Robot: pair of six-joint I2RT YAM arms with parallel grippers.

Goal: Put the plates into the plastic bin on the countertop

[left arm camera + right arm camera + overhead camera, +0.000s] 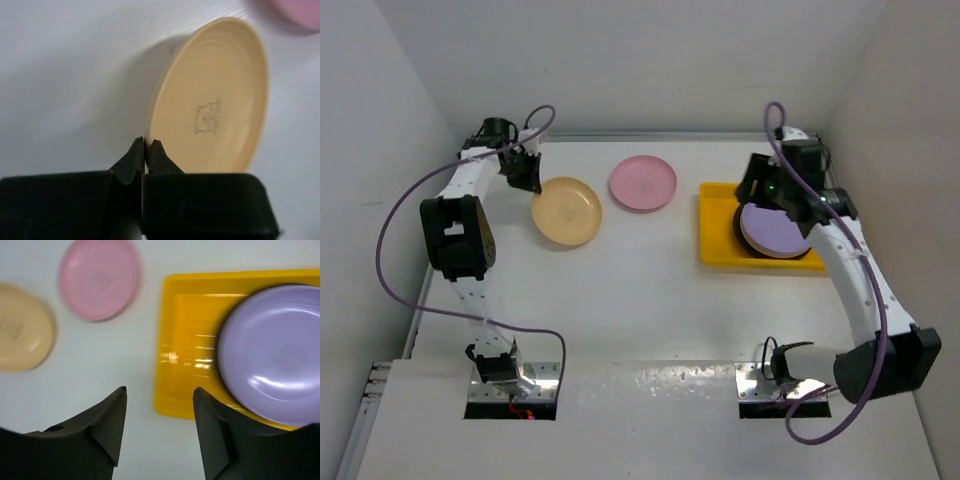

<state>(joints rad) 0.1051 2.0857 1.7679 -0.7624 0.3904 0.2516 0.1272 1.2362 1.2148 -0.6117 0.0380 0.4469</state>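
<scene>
My left gripper (528,180) (147,142) is shut on the left rim of the yellow-orange plate (566,210) (215,100), which has a small bear print in its middle and casts a shadow on the countertop (640,290). The pink plate (643,183) (100,279) lies flat to its right. The yellow plastic bin (715,245) (190,340) stands at the right with the purple plate (772,230) (275,355) inside; a dark rim shows under that plate. My right gripper (760,185) (159,390) is open and empty above the bin's left edge.
White walls close in the countertop at the back and on both sides. The left arm's purple cable (395,215) loops out toward the left wall. The right arm (855,270) reaches over the bin's right side.
</scene>
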